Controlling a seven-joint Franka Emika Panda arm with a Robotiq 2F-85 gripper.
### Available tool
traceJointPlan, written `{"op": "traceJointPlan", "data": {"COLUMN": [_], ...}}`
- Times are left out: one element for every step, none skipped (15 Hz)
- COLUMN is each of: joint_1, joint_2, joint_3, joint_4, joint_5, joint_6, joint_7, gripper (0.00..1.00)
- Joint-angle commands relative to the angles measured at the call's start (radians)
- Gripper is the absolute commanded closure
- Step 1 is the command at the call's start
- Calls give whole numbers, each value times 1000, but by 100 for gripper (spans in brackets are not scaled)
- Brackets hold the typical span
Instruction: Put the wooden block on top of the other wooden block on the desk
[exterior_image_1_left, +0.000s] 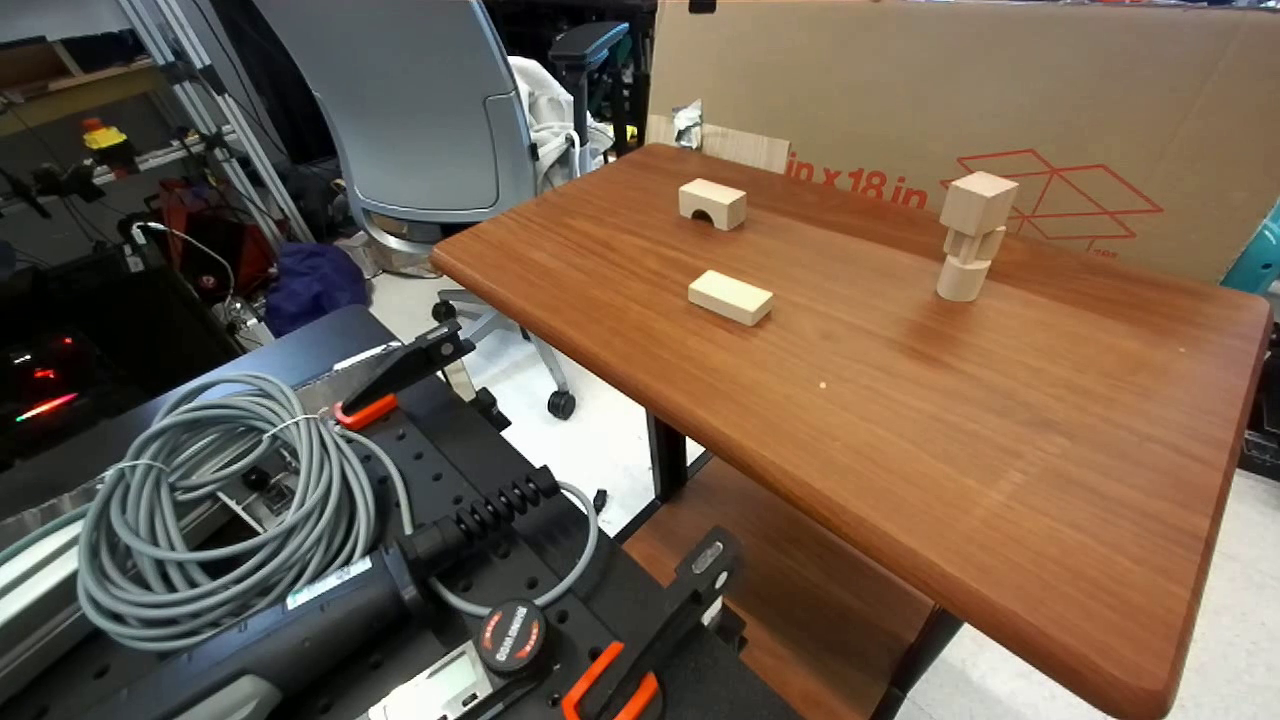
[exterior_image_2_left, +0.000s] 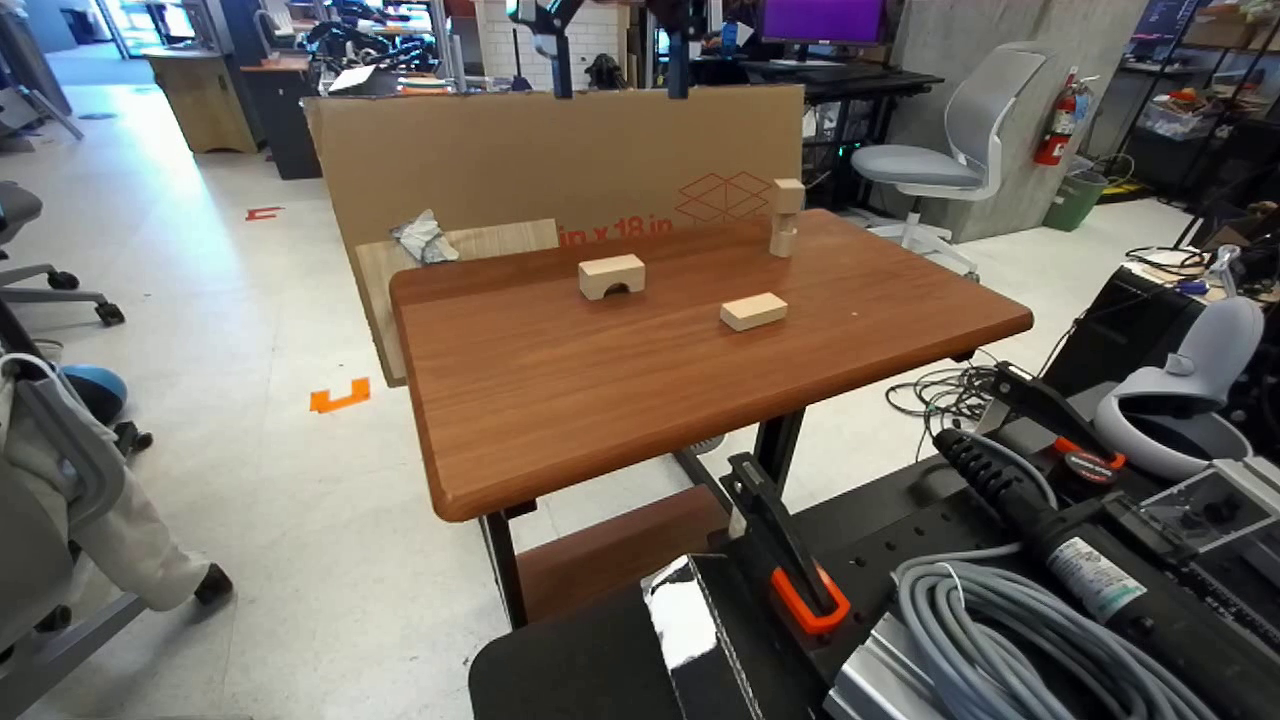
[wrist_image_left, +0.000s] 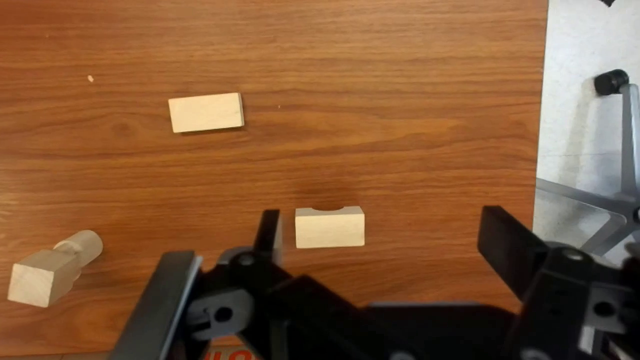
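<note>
the hand (exterior_image_2_left: 620, 90) hangs high above the desk (exterior_image_2_left: 560, 370), fingers (exterior_image_2_left: 563, 68) well apart and holding nothing. the arch block (exterior_image_2_left: 611, 272) rests notch-down, apart from the flat rectangular block (exterior_image_2_left: 754, 310) it ought to end up on. in the wrist view it sits off centre, nearer one finger, so i'd worry a straight drop could bring that finger down on its end or shove it askew. released crooked, it might overhang the lower block and tip. a wide sweep could also topple the block tower (exterior_image_2_left: 785, 220).
</note>
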Motion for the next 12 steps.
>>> {"op": "traceJointPlan", "data": {"joint_1": [27,30,34,38,43,49,54,54,57,59,62,62], "joint_2": [88,107,125,140,157,171,187,208,225,245,261,282], "joint_3": [-34,-41,-48,-54,-61,-67,-73,-74,-76,-79,-81,-80], "joint_4": [70,81,91,101,107,110,111,118,123,127,136,147], "joint_5": [-22,-29,-36,-42,-51,-62,-75,-75,-80,-83,-85,-80], "joint_6": [3,6,9,10,20,30,48,60,68,93,99,110], "joint_7": [-18,-17,-14,-12,-9,-6,-5,-16,-18,-17,-19,-25], "gripper": [0,0,0,0,0,0,0,0,0,0,0,0]}}
